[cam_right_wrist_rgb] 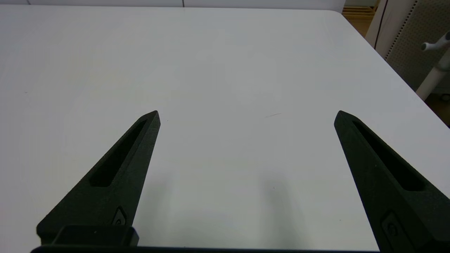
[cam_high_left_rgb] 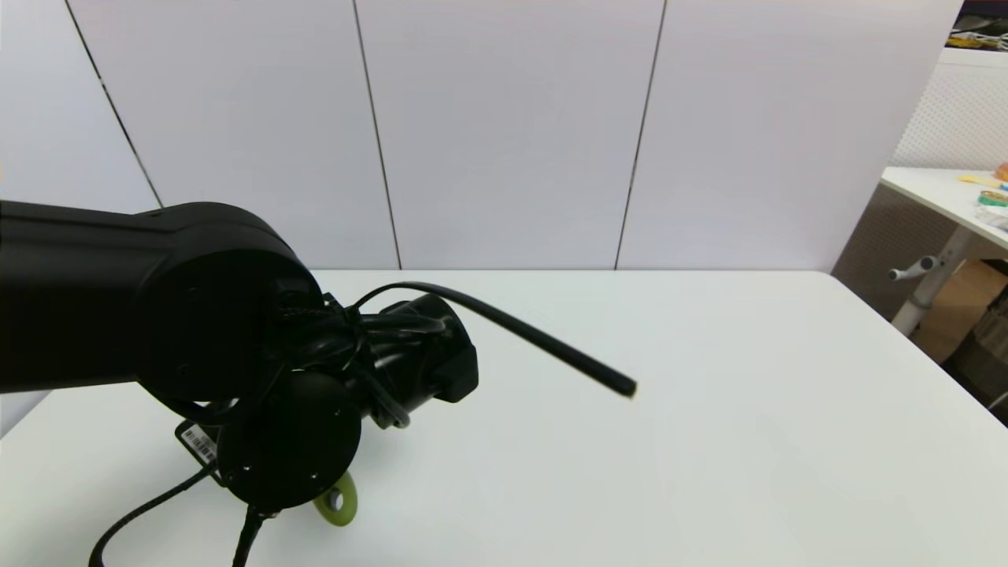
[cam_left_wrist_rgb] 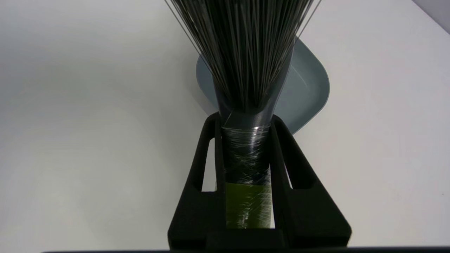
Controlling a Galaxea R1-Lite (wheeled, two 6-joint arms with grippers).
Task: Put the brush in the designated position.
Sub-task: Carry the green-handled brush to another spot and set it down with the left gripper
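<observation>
**Figure: Left gripper carrying the brush over the plate; right gripper idle**

The left gripper (cam_left_wrist_rgb: 246, 123) is pinched on the hand brush with dark grey bristles, a silvery neck band and a lime-green handle (cam_left_wrist_rgb: 248, 154). Its two black fingers (cam_left_wrist_rgb: 281, 165) press against opposite sides of the neck band, where the band meets the green handle. The bristle head fans out beyond the fingertips, and the handle runs back between the fingers toward the wrist. In the head view the left arm hides most of the brush; only the lime-green handle end with its hole (cam_high_left_rgb: 337, 499) shows beneath the wrist, low over the near left part of the white table (cam_high_left_rgb: 709, 441).

Beyond the bristles, in the left wrist view, lies a grey-blue rounded plate (cam_left_wrist_rgb: 309, 91), partly covered by the brush head. Whether the bristles touch it cannot be told.

The step in hand appears to be carrying the brush to its place, likely at this plate. To do it well, the grip should stay firm on the band so the brush does not twist, the approach should be slow, and the fingers should part only once the brush is supported.

The right gripper (cam_right_wrist_rgb: 246, 116) hovers over bare table, its fingers spread wide and holding nothing.
</observation>
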